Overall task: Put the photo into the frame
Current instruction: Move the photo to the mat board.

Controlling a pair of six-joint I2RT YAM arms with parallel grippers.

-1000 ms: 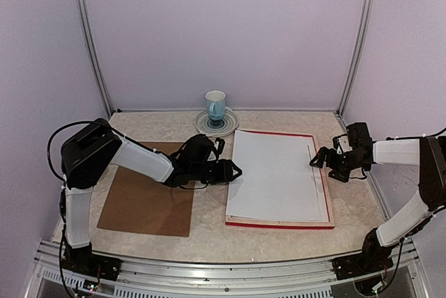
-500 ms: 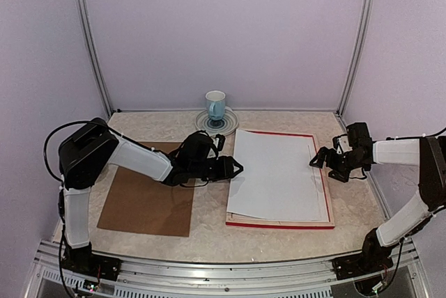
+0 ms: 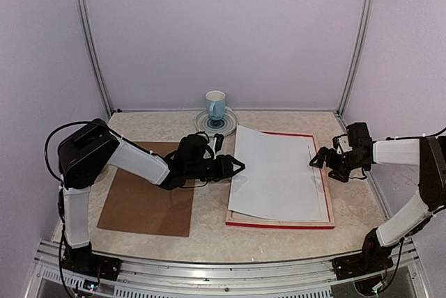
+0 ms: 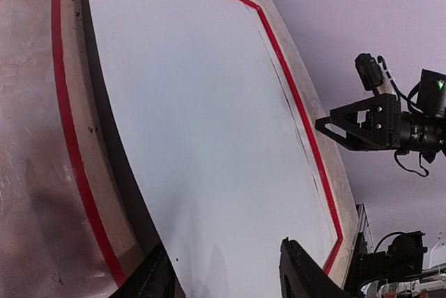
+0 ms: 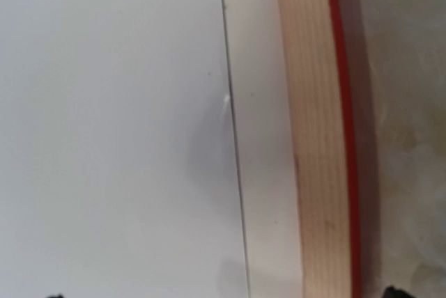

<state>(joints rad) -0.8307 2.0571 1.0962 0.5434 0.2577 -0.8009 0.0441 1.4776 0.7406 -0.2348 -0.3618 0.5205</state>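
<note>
The frame point(image 3: 279, 225) lies on the table point(image 3: 209, 239) with its pale wood back up and red edges showing. The photo point(image 3: 279, 173) rests on top of it, white side up. Its left edge is raised off the frame and sits just inside the frame's left side. The left gripper point(image 3: 237, 167) is at that raised edge, its jaws apart with the photo's edge between them. The right gripper point(image 3: 320, 161) hovers over the frame's right side, its jaws apart and holding nothing. There, a white strip of another sheet shows between photo and wood. A brown board point(image 3: 146, 200) lies left of the frame. A cup point(image 3: 215, 105) on a saucer point(image 3: 226, 125) stands behind the frame's far left corner.
</note>
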